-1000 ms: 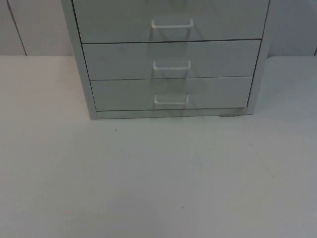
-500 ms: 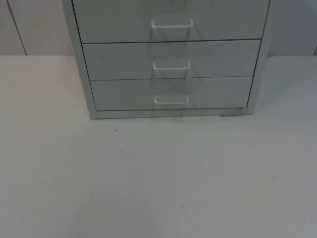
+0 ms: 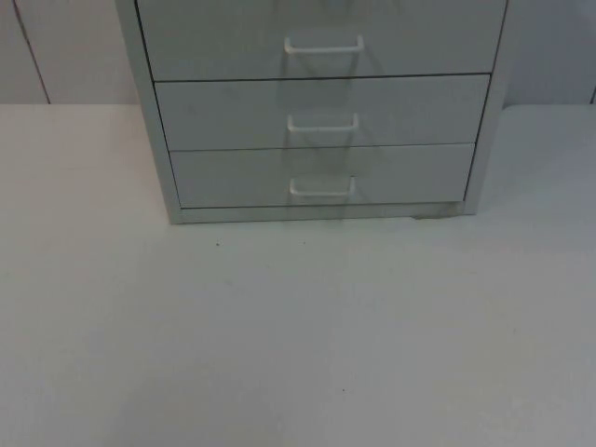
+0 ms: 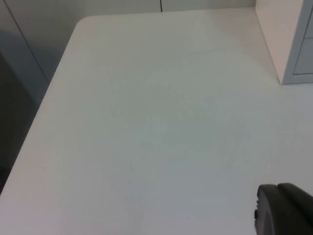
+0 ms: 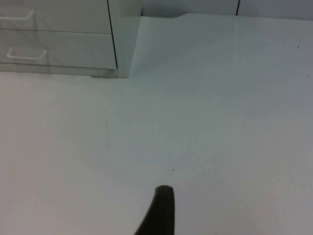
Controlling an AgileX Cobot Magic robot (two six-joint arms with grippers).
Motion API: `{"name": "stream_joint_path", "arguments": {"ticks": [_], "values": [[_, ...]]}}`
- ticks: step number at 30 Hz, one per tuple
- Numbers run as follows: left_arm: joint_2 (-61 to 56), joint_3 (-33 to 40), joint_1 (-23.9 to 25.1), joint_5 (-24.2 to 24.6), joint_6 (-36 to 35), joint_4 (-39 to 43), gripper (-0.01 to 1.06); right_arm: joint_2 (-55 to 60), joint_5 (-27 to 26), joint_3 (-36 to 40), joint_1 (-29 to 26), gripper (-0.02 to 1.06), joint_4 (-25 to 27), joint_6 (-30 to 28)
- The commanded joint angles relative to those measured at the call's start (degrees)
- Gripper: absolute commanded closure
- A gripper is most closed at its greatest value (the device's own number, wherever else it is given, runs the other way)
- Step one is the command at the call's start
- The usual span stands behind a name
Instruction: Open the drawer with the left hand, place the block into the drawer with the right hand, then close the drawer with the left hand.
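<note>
White table, grey drawer cabinet, drawers shut, grey partition wall

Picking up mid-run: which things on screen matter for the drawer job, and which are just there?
For the job:
- drawer unit, three drawers, all shut
- their white handles
- left hand, waiting over the table
- right hand, waiting likewise

Just there:
- white table
- grey partition wall
</note>
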Motion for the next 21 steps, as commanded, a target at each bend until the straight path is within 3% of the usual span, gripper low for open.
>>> {"name": "stream_joint_path", "arguments": {"ticks": [1,16,17,18,19,20,21], "values": [[-0.22,0.19,0.13,0.05,-0.45,0.02,1.05,-0.23,-0.65,0.31,0.04,0.29,-0.09,-0.93],[-0.22,0.19,0.13,0.05,-0.70,-1.87,1.04,-0.23,-0.65,0.31,0.04,0.29,-0.10,-0.93],[-0.22,0.19,0.13,0.05,-0.70,-1.87,1.03,-0.23,-0.65,0.31,0.04,0.28,-0.10,-0.93],[-0.22,0.19,0.13,0.05,-0.70,-1.87,0.94,-0.23,-0.65,0.31,0.04,0.26,-0.10,-0.93],[-0.22,0.19,0.13,0.05,-0.70,-1.87,0.90,-0.23,-0.65,0.31,0.04,0.20,-0.10,-0.93],[-0.22,0.19,0.13,0.05,-0.70,-1.87,0.79,-0.23,-0.65,0.31,0.04,0.12,-0.10,-0.93],[-0.22,0.19,0.13,0.05,-0.70,-1.87,0.79,-0.23,-0.65,0.31,0.04,0.12,-0.10,-0.93]]}}
